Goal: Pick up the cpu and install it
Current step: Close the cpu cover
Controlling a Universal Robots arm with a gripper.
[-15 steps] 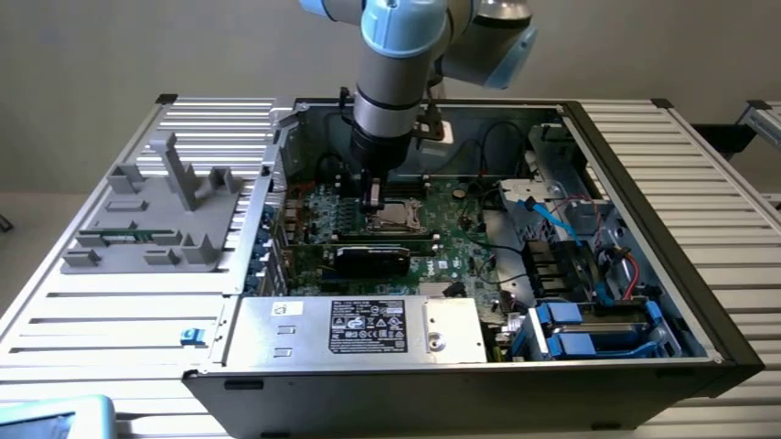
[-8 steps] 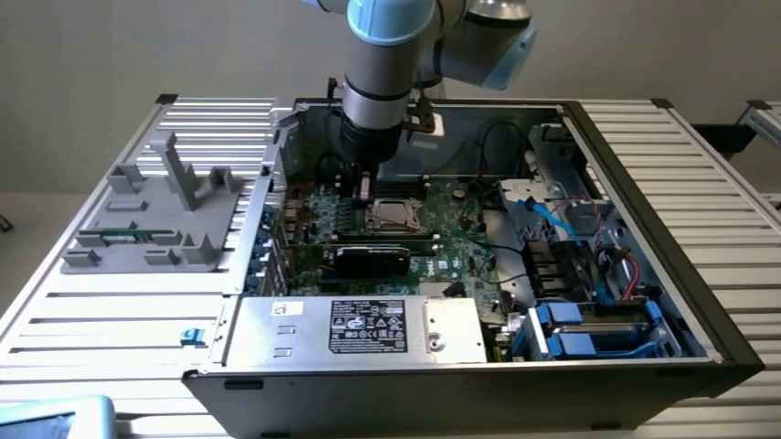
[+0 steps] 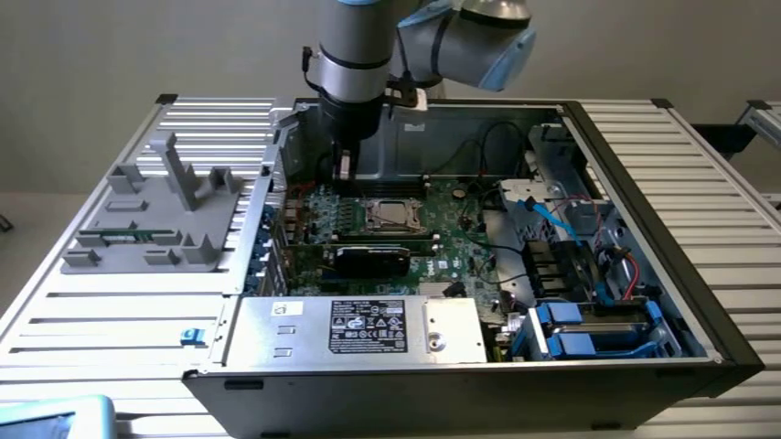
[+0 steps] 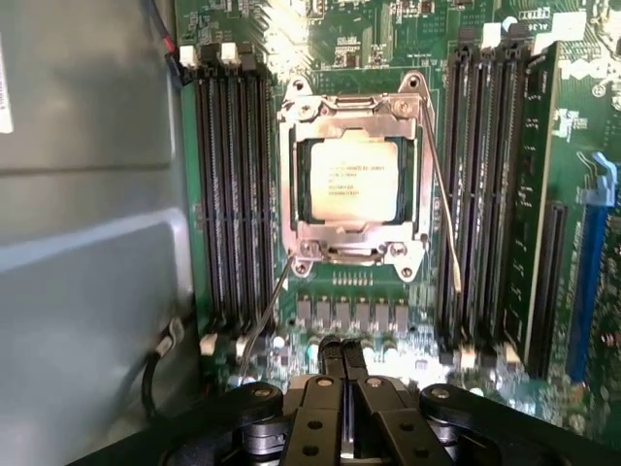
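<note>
In the exterior view the arm (image 3: 354, 55) reached down into the open computer case (image 3: 659, 274) lying on the slatted tabletop (image 3: 123, 311). Its fingers (image 3: 346, 165) hung just above the motherboard (image 3: 458, 247), a little to the exterior view's left of the socket, where the cpu (image 3: 393, 215) sat. A black card (image 3: 372, 259) lay just in front of that socket, and the case's rear wall stood close behind the arm. In the wrist view the cpu (image 4: 354, 180) lay flat and square in the socket, with a metal frame (image 4: 351, 112) around its edges. The fingers (image 4: 333, 361) were pressed together with nothing between them. The chip looked already seated (so the work at hand seemed to concern the frame and its thin lever wires (image 4: 441, 194), not carrying). Doing it well would have meant keeping the closed tips upright and touching only lever or frame, never the chip's top. Memory slots (image 4: 233, 194) hemmed the socket closely on two sides, and the grey case wall (image 4: 87, 243) stood near one bank. The free room lay straight above the socket.
</note>
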